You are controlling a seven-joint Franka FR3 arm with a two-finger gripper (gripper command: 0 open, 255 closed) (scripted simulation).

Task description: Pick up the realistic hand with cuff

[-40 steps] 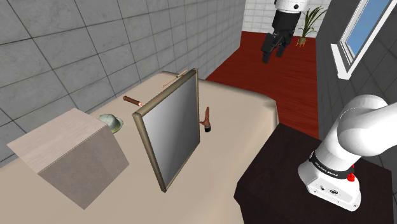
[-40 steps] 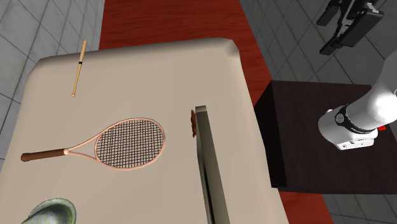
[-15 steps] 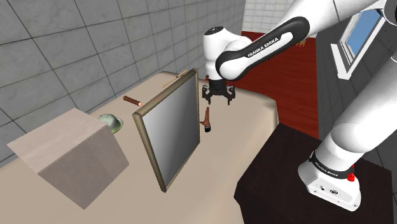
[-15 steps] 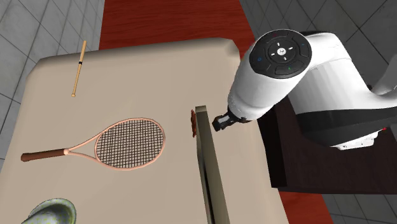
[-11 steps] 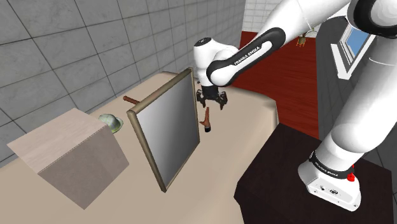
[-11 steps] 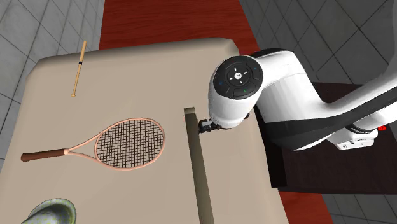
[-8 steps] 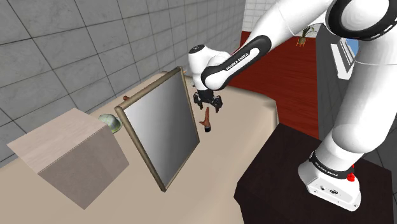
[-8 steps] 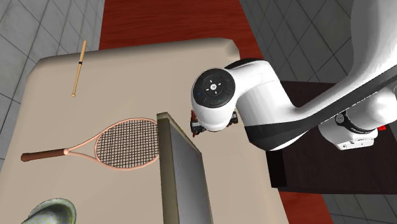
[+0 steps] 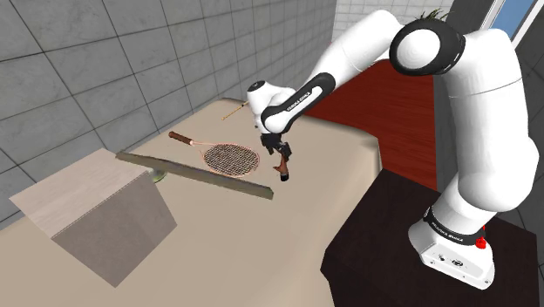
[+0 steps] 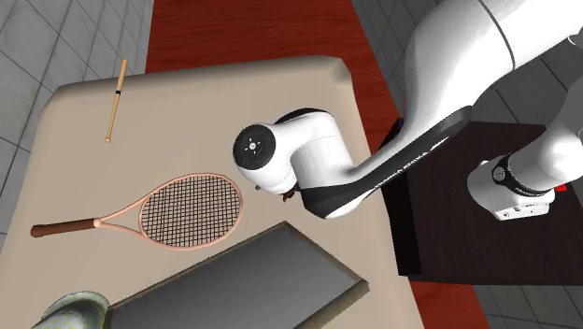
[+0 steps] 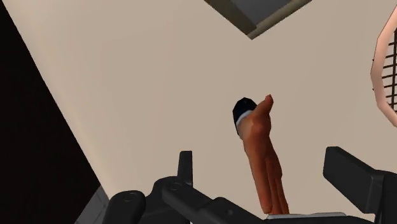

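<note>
Approach looks complete; grasp not yet made. Your gripper [image 11: 263, 162] sits low over beige table [image 9: 336, 183], fingers spread wide, clasping nothing. Target hand with cuff [image 11: 259, 137] lies flat on table between fingers, neither touching it; dark cuff end points away from gripper. Racket [image 9: 228, 157] just beside, framed panel [image 9: 196, 173] near. Left for you: close on it, lift.

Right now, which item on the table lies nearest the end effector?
The brown hand with the dark cuff, lying inside the open end effector; the racket and the framed panel lie farther away.
</note>
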